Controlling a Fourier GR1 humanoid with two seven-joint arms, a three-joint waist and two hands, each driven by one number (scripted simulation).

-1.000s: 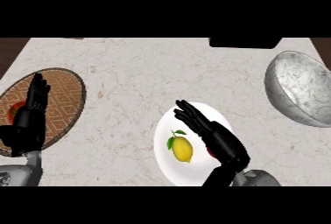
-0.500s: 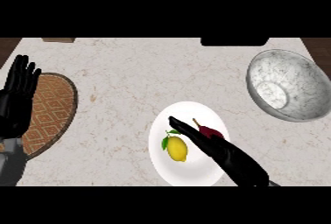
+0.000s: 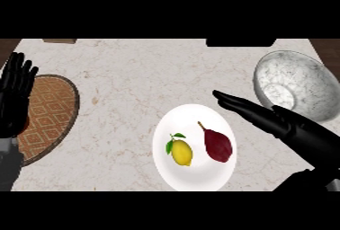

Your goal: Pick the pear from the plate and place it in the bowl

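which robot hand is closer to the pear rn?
Right. The right robot hand is open, just right of and above the pear on the plate, not touching it. The left robot hand rests open at the far left edge.

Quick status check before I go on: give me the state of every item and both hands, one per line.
pear: dark red, lying on the plate, not held
lemon: lying on the plate left of the pear, apart from it
plate: flat on the counter, holding both fruits
bowl: upright, nothing in it
woven mat: flat at the counter's left
right hand: open, fingers straight, right of the plate
left hand: open, resting at left edge
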